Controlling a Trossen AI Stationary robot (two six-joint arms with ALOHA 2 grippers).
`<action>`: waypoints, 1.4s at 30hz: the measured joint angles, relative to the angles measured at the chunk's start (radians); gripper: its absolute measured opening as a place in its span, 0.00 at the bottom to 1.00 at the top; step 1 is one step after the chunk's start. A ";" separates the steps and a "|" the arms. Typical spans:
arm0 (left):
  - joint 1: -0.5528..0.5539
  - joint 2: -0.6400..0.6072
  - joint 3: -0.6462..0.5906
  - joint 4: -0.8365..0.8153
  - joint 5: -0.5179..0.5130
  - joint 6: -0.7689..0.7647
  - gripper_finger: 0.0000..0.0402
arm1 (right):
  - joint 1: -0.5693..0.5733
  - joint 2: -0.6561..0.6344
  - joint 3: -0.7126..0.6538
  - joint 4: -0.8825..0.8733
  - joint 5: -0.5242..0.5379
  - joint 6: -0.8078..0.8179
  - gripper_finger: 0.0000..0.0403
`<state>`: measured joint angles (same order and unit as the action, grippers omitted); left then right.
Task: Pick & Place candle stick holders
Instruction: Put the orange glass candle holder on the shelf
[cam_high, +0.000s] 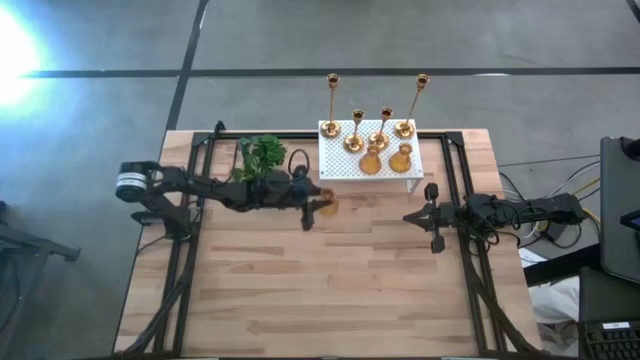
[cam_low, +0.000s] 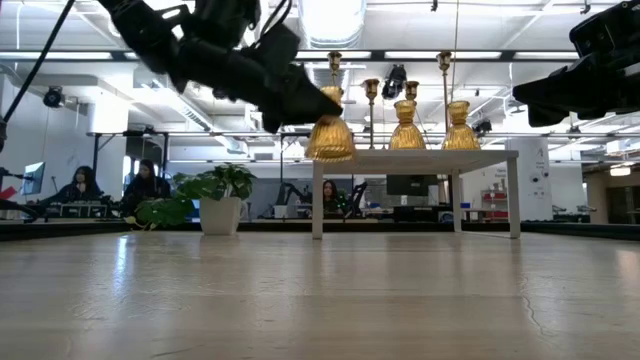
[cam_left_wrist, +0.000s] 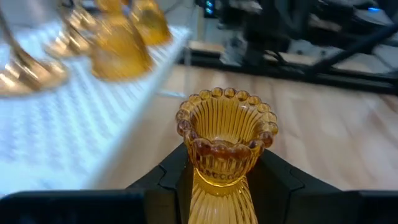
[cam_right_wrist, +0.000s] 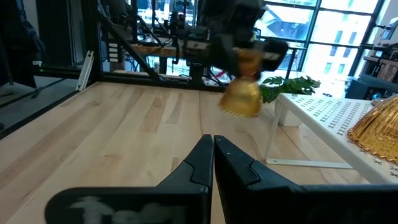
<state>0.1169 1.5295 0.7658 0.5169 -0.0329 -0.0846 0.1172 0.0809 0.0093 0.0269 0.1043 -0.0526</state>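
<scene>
My left gripper (cam_high: 318, 207) is shut on a squat amber-gold candle stick holder (cam_high: 329, 207), held high above the table near the white perforated box's (cam_high: 340, 165) left front corner. It also shows in the low view (cam_low: 330, 135). On the box stand several thin-stemmed gold holders (cam_high: 380, 135) on their round bases, and two squat holders (cam_high: 371, 162) (cam_high: 401, 157). My right gripper (cam_high: 408, 216) is shut and empty, hovering right of centre. My left gripper pinches the holder's narrow neck (cam_left_wrist: 217, 169), just under its beaded cup rim (cam_left_wrist: 227, 115), between its two fingers (cam_left_wrist: 166, 180). The fingers come from the table's left, slanting down. The holder is lifted clear and hangs about upright, its wide fluted skirt (cam_low: 330, 148) down.
A green leafy plant (cam_high: 260, 155) in a white pot (cam_low: 220, 213) stands left of the box, under my left arm. The box stands on legs (cam_low: 317, 205). Bare wood lies toward the near edge (cam_high: 320, 300). People sit in the room beyond (cam_low: 145, 185).
</scene>
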 joint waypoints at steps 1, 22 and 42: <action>0.009 -0.005 0.018 -0.014 -0.007 0.011 0.31 | 0.000 0.000 0.000 0.000 0.000 0.000 0.02; 0.168 0.036 0.299 -0.204 -0.045 0.130 0.31 | 0.000 0.000 0.000 0.000 0.000 0.000 0.02; 0.233 0.173 0.376 -0.231 -0.063 0.143 0.31 | 0.000 0.000 0.000 0.000 0.000 0.000 0.02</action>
<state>0.3500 1.7022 1.1419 0.2859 -0.0961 0.0582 0.1169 0.0814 0.0093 0.0269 0.1047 -0.0528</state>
